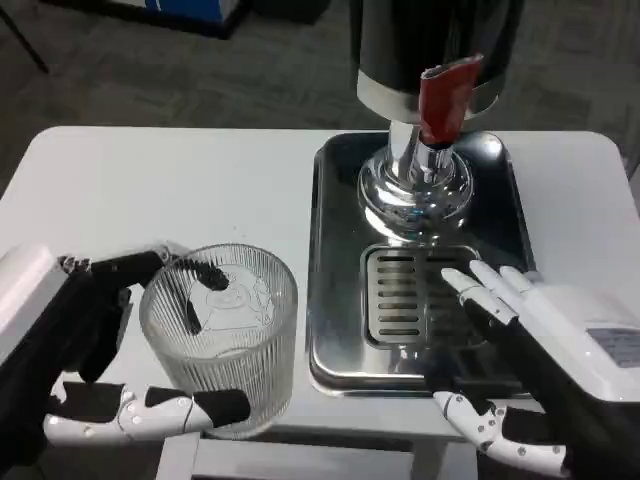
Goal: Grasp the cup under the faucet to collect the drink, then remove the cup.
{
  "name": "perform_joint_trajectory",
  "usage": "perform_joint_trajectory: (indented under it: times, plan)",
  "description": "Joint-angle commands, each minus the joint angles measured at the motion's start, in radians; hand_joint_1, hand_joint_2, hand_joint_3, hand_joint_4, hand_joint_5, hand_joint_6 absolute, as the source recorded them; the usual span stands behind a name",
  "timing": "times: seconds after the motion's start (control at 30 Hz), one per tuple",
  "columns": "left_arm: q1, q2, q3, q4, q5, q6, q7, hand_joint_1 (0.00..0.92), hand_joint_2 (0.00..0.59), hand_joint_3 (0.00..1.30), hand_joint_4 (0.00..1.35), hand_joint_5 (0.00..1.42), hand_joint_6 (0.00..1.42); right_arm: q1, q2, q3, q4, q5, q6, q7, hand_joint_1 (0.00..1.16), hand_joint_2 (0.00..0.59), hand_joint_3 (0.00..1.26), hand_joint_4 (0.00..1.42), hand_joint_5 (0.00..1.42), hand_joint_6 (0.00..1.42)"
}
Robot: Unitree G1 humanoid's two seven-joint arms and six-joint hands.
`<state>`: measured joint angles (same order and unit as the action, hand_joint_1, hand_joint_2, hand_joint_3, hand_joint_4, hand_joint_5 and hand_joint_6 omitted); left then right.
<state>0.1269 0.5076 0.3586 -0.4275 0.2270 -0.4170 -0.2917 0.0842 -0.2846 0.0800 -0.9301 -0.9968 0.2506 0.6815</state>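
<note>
Gripping the ribbed glass cup (222, 335) at seven o'clock above the white table's front edge, the left hand (110, 350) wraps it; right hand (520, 340) hovers spread, empty, over the drip tray (335, 300) at four o'clock, faucet (447, 98) at twelve.

The left hand (95, 360) sits at the lower left of the head view, its forearm running off the bottom-left corner, with black fingers (190, 275) curved round the far side of a ribbed glass cup (220, 335) and a white-and-black thumb lying across the near side, so that the cup is held between them. The right hand (545, 345) reaches in from the lower right, white back upward, its fingers (480, 290) stretched out and apart, pointing up and left and holding nothing, the thumb splayed low toward the bottom edge.
</note>
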Motion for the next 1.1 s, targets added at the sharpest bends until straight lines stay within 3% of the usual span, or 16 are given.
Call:
perform_joint_trajectory:
  times: [0.03, 0.23, 0.37, 0.87, 1.1]
  plan:
    - [-0.054, -0.008, -0.024, 0.035, 0.028, 0.011, 0.04, 0.481, 0.053, 0.94, 1.15, 1.35, 1.42, 0.015, 0.01, -0.023, -0.004, -0.001, 0.02, 0.007, 0.38, 0.49, 0.06, 0.0, 0.0, 0.0]
    - [-0.177, -0.011, -0.086, 0.123, 0.106, 0.026, 0.087, 0.481, 0.053, 0.94, 1.15, 1.35, 1.42, 0.015, 0.003, -0.051, -0.013, 0.022, 0.037, 0.018, 0.39, 0.488, 0.06, 0.0, 0.0, 0.0]
    - [-0.271, -0.028, -0.17, 0.226, 0.191, 0.028, 0.137, 0.481, 0.053, 0.94, 1.15, 1.35, 1.42, 0.023, 0.001, -0.078, -0.023, 0.041, 0.045, 0.019, 0.39, 0.491, 0.06, 0.0, 0.0, 0.0]
    - [-0.513, -0.086, -0.382, 0.524, 0.347, 0.025, 0.295, 0.475, 0.049, 0.94, 1.15, 1.36, 1.42, 0.07, -0.026, -0.253, -0.056, 0.149, 0.067, -0.006, 0.39, 0.491, 0.06, 0.0, 0.0, 0.0]
    - [-0.619, -0.091, -0.449, 0.612, 0.383, 0.038, 0.307, 0.474, 0.048, 0.94, 1.15, 1.35, 1.42, 0.088, -0.045, -0.295, -0.055, 0.194, 0.067, -0.011, 0.38, 0.49, 0.06, 0.0, 0.0, 0.0]
